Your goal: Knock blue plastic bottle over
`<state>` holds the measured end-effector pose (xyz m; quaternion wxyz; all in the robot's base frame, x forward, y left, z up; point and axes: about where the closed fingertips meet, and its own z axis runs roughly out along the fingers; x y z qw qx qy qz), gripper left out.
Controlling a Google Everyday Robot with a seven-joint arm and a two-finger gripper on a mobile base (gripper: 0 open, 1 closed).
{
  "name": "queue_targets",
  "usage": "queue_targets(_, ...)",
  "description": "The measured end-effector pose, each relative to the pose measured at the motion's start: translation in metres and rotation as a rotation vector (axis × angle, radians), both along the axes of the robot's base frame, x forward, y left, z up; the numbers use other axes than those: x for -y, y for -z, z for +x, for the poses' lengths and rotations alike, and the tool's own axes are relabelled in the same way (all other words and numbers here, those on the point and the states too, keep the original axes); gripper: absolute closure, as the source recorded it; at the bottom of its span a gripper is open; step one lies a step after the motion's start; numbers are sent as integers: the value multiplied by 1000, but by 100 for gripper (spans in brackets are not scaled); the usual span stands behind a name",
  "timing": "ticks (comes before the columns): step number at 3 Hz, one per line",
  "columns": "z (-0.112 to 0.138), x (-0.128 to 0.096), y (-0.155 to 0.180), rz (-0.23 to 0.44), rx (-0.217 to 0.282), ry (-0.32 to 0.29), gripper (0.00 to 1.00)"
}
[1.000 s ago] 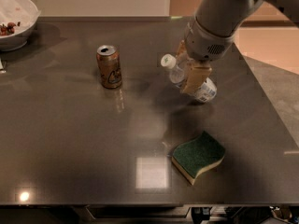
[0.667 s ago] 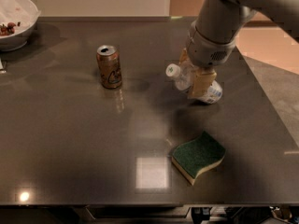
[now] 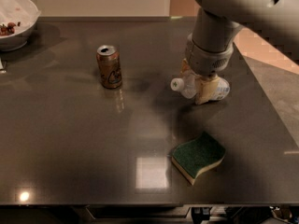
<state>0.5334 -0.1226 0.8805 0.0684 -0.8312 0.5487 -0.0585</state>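
**Now: bottle on its side, gripper on top of it**

Item inspected: the small clear plastic bottle with a white screw cap and a pale blue-white label point(image 3: 189, 87). It is horizontal just above the dark glossy grey table point(image 3: 70, 139), right of centre. The white cap points left, towards the can. The labelled body runs right and shows a blue-white end past the robot's hardware. The middle of the bottle is covered.

The tan-tipped gripper point(image 3: 202, 88) at the end of the thick grey robot arm point(image 3: 212, 36) comes down from the upper right and sits directly over the bottle's body, in contact with it. Whether it is clamped on the bottle or letting go of it, I cannot tell.

Other items noted:
- A brown aluminium drink can with an opened top point(image 3: 109, 67) stands upright, well apart to the left of the bottle.
- A wavy sponge, green on top and yellow beneath point(image 3: 198, 157), lies flat near the front edge, apart from the bottle.
- A white round bowl point(image 3: 18, 20) sits at the far left corner, with some small dark pieces in it.
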Motion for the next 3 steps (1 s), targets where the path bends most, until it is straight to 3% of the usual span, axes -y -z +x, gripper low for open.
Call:
queue_targets(1,-1,1,9,-33,-11,-48,59)
queue_targets(3,-8,-1,22,-37,-46,-98,13)
